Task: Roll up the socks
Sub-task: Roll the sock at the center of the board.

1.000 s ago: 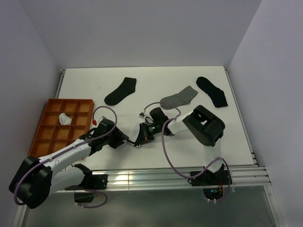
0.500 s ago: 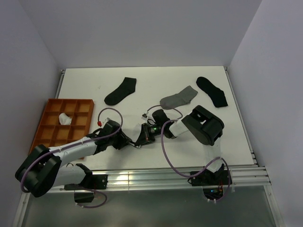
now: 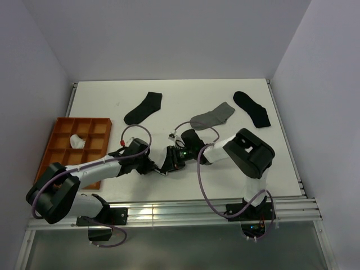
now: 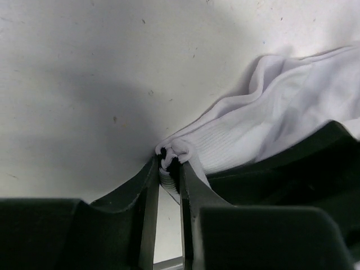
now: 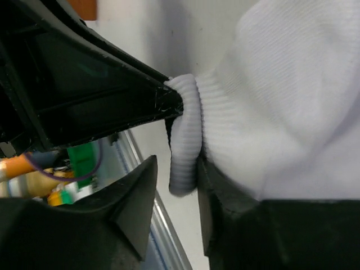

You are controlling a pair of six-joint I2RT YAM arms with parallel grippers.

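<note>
White ribbed cloth fills both wrist views: we see the white sock lying rumpled on the table near its front edge, where the two arms meet tip to tip. Our left tool is pressed together on a bunched edge of that sock, its fingers nearly meeting with the cloth squeezed between them. Our right tool stands spread: a rolled fold of the cuff sits between its fingers, resting against the one on the sock's side, with a clear gap to the other. In the right wrist view the tip of the left tool touches that same fold. Farther back on the table we find a grey sock lying flat, a black sock to its left and a second black sock to its right, all apart from each other. At the table's left side an orange tray holds a white bundle in one compartment toward its far side
</note>
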